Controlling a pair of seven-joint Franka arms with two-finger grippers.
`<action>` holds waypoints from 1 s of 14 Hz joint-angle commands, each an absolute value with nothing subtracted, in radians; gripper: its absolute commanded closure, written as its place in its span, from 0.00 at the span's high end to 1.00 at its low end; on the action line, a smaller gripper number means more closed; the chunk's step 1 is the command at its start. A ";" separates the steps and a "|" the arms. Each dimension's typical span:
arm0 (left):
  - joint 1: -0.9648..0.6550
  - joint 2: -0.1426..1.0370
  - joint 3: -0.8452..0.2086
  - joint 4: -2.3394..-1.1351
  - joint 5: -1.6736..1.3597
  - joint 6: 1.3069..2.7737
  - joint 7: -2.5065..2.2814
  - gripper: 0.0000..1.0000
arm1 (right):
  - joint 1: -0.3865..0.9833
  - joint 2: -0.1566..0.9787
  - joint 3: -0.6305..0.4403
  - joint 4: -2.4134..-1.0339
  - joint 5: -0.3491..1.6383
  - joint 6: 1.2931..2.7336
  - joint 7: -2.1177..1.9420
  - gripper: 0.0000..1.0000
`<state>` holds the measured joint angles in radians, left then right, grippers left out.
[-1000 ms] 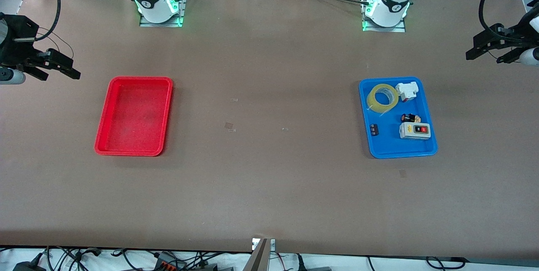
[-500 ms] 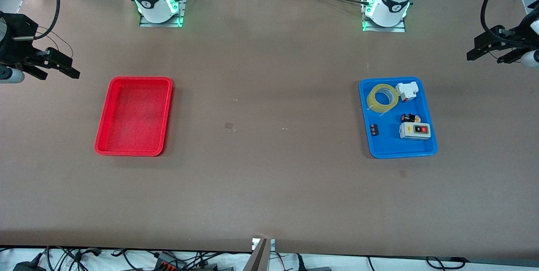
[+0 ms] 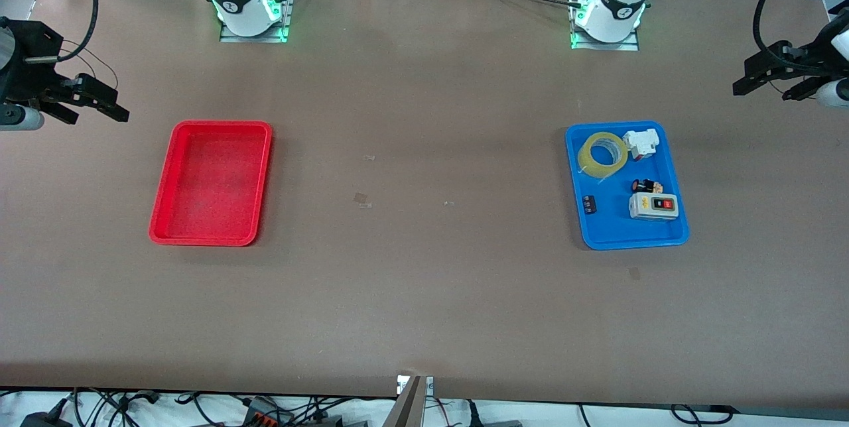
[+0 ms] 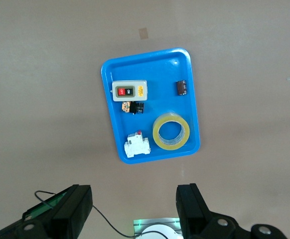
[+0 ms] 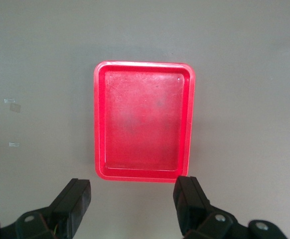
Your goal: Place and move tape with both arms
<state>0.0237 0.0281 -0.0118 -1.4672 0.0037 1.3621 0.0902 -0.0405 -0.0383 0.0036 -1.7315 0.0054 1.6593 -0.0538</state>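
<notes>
Compared with a second ago, little has changed. The right end effector [image 3: 93, 103], raised over the bare worktop [image 3: 424, 281] at the right arm's end, has hardly moved in the front view, and the left end effector [image 3: 773, 82], raised at the left arm's end, has drifted a touch toward the robots' bases. Nothing in either tray has moved.

Both end effectors hold nothing. In the right wrist view the right end effector [image 5: 132, 206] has its fingers [image 5: 190, 201] spread wide apart; in the left wrist view the left end effector [image 4: 135, 209] likewise has its fingers [image 4: 192, 206] set wide apart.

The blue tray [image 3: 613, 235] lies flat on the worktop toward the left arm's end. In it:
- the tape [image 3: 602, 154], lying flat in the corner of the tray nearest the bases and toward the table's middle, its ring facing up; the left wrist view shows the same tape [image 4: 171, 131] in the blue tray [image 4: 150, 64].
- a white breaker-like part [image 3: 641, 143] with a red tip, just beside the tape.
- a grey switch box [image 3: 654, 205] with red and black buttons, nearer to the front camera than the tape.
- a small black and orange part [image 3: 647, 185], between the breaker-like part and the switch box.
- a small dark block [image 3: 589, 204], beside the switch box, near the tray's rim.

The red tray [image 3: 211, 182] lies toward the right arm's end, well apart from the blue tray. The right wrist view looks straight down on the red tray [image 5: 143, 122].
</notes>
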 commanded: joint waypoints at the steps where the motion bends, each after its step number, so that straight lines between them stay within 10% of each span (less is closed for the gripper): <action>1: 0.014 0.040 -0.020 -1.474 0.023 1.368 0.097 1.00 | -0.051 -0.057 0.017 -1.733 -0.002 1.652 -0.061 1.00; 14: 0.014 0.043 -0.025 -1.600 0.018 1.477 0.100 1.00 | -0.051 -0.057 0.015 -1.732 -0.002 1.654 -0.060 1.00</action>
<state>0.0150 0.0533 -0.0187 -1.5437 0.0037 1.4215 0.0906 -0.0405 -0.0386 0.0037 -1.7314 0.0054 1.6596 -0.0538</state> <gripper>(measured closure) 0.000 0.004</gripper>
